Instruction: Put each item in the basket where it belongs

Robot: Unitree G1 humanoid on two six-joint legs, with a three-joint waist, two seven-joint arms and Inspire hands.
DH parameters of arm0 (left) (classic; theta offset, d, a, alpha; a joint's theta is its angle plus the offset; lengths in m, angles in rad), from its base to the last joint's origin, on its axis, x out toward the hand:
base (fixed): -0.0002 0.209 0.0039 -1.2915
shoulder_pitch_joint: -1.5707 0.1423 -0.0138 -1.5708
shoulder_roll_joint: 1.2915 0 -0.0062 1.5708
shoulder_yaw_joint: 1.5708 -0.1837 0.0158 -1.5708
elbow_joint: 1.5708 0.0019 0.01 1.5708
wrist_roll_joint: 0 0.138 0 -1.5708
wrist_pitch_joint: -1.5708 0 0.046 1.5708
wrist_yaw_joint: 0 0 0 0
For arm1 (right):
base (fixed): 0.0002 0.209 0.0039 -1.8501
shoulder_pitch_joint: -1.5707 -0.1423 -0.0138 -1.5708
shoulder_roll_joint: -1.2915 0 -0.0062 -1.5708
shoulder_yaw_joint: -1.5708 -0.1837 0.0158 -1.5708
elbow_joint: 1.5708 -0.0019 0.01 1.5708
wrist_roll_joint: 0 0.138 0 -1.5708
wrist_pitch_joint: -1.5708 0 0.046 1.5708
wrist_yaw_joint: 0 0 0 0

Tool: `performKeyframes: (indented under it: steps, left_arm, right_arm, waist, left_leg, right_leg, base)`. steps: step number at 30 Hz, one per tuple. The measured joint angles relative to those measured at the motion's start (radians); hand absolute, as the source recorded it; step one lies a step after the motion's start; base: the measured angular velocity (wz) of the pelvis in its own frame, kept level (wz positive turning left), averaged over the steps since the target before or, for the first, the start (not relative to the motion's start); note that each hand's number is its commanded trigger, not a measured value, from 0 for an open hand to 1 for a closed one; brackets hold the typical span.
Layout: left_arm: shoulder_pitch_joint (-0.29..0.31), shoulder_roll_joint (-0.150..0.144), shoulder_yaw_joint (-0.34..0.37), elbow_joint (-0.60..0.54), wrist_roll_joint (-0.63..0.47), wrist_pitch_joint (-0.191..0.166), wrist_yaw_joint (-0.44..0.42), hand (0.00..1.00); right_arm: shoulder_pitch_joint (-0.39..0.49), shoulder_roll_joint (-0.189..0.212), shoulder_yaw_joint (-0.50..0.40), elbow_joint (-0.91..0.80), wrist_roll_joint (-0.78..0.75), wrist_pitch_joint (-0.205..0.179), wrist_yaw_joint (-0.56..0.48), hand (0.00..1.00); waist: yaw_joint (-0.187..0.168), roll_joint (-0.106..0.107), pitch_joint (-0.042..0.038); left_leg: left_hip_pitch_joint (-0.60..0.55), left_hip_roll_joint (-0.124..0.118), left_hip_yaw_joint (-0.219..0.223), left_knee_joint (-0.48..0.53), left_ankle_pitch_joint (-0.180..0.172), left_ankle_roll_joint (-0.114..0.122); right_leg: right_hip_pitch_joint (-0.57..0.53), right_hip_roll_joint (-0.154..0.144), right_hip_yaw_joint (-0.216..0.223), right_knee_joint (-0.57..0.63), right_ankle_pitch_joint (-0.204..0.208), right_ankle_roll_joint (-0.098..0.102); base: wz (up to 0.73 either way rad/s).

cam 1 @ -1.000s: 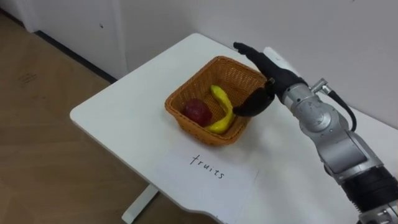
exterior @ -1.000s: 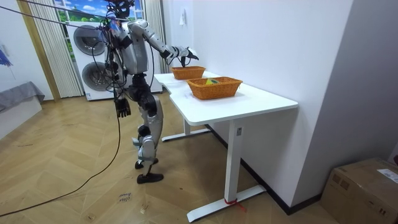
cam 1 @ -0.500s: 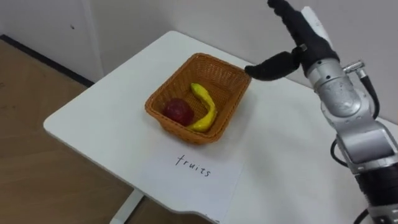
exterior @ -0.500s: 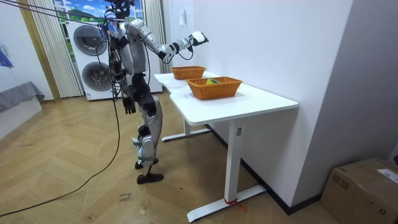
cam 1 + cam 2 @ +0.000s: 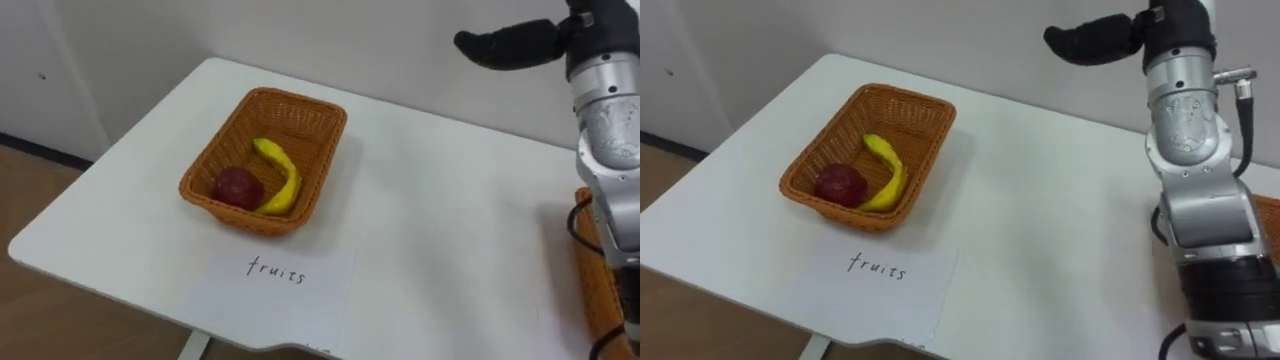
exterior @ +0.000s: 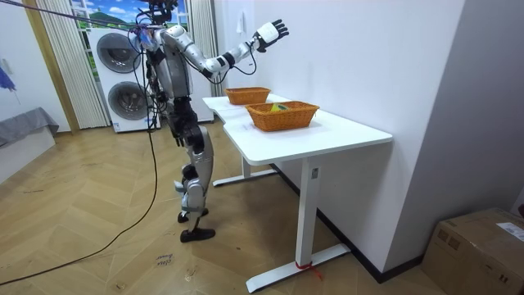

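Observation:
A woven fruit basket (image 5: 318, 120) stands on the white table (image 5: 440, 230) and holds a yellow banana (image 5: 281, 175) and a red apple (image 5: 236, 187). A paper sheet with handwriting (image 5: 275, 272) lies in front of it. My right hand (image 5: 510, 45) is raised high above the table, to the right of the basket and well clear of it. In the room view its fingers (image 6: 272, 31) are spread and hold nothing. My left hand (image 6: 177, 124) hangs by my hip.
A second woven basket (image 5: 603, 290) shows at the table's right edge; in the room view it is the nearer basket (image 6: 282, 115). A white wall runs behind the table. I stand at the table's long side, near washing machines (image 6: 119, 78).
My right hand has lifted from the fruit basket's rim up and to the right, fingers still open. The camera has swung right, so the basket sits further left.

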Motion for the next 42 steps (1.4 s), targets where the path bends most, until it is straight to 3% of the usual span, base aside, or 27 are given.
performKeyframes:
  steps: [6, 13, 18, 24, 29, 33, 37, 42]
  left_arm:
    - [0.006, 0.003, -0.012, 0.008, -0.002, -0.017, -0.007, 0.00]
    - [0.036, 0.008, -0.017, 0.025, 0.001, -0.018, -0.050, 0.00]
    - [0.044, 0.009, -0.017, 0.044, -0.014, -0.017, -0.081, 0.00]
    - [0.042, 0.011, -0.017, 0.070, -0.018, -0.017, -0.103, 0.00]
    - [0.042, 0.012, -0.018, 0.075, -0.020, -0.017, -0.110, 0.00]
    - [0.044, 0.013, -0.018, 0.081, -0.057, -0.017, -0.099, 0.00]
    - [0.047, 0.012, 0.003, 0.080, -0.056, -0.018, -0.087, 0.00]
    - [0.049, 0.010, 0.022, 0.078, -0.054, -0.018, -0.069, 0.00]
  right_arm:
    - [0.000, -0.017, -0.009, -0.012, 0.012, -0.031, -0.049, 0.00]
    - [0.002, -0.022, -0.092, -0.025, 0.041, -0.050, -0.110, 0.00]
    - [0.024, -0.034, -0.141, -0.025, 0.058, -0.050, -0.145, 0.00]
    - [0.078, -0.043, -0.221, -0.025, 0.165, -0.048, -0.153, 0.00]
    - [0.090, -0.057, -0.283, -0.024, 0.229, -0.048, -0.198, 0.00]
    - [0.181, -0.058, -0.338, -0.027, 0.326, -0.052, -0.259, 0.00]
    - [0.283, -0.058, -0.407, -0.038, 0.424, -0.052, -0.310, 0.00]
    - [0.395, -0.044, -0.479, -0.039, 0.489, -0.055, -0.394, 0.00]
  waist:
    - [-0.032, 0.012, 0.0051]
    - [-0.057, 0.030, -0.0060]
    - [-0.085, 0.025, -0.0063]
    - [-0.128, 0.010, -0.0090]
    - [-0.153, 0.015, -0.0064]
    - [-0.175, 0.014, -0.0068]
    - [-0.178, 0.031, -0.0084]
    - [-0.191, 0.045, -0.0047]
  left_leg:
    - [0.009, 0.002, 0.016, -0.003, -0.005, 0.003]
    - [0.031, 0.018, 0.067, -0.005, -0.014, 0.000]
    - [0.041, 0.026, 0.095, -0.019, -0.015, -0.001]
    - [0.044, 0.032, 0.097, -0.018, -0.022, -0.007]
    - [0.044, 0.038, 0.121, -0.021, -0.023, -0.009]
    - [0.043, 0.040, 0.124, -0.021, -0.027, -0.011]
    - [0.036, 0.047, 0.150, -0.027, -0.032, -0.012]
    - [0.037, 0.049, 0.174, -0.028, -0.032, -0.013]
  right_leg:
    - [0.001, 0.000, 0.015, 0.003, 0.000, 0.001]
    - [-0.013, 0.011, 0.057, 0.003, 0.005, -0.002]
    - [-0.017, 0.019, 0.091, 0.003, 0.007, -0.006]
    - [-0.022, 0.025, 0.101, 0.002, 0.008, -0.007]
    - [-0.035, 0.032, 0.126, 0.001, 0.010, -0.011]
    - [-0.035, 0.035, 0.135, 0.001, 0.011, -0.012]
    - [-0.043, 0.042, 0.163, 0.001, 0.012, -0.014]
    - [-0.057, 0.045, 0.177, 0.001, 0.013, -0.015]
  base:
    - [-0.10]
    - [-0.21]
    - [-0.20]
    - [-0.07]
    - [-0.13]
    - [-0.03]
    - [-0.17]
    - [-0.12]
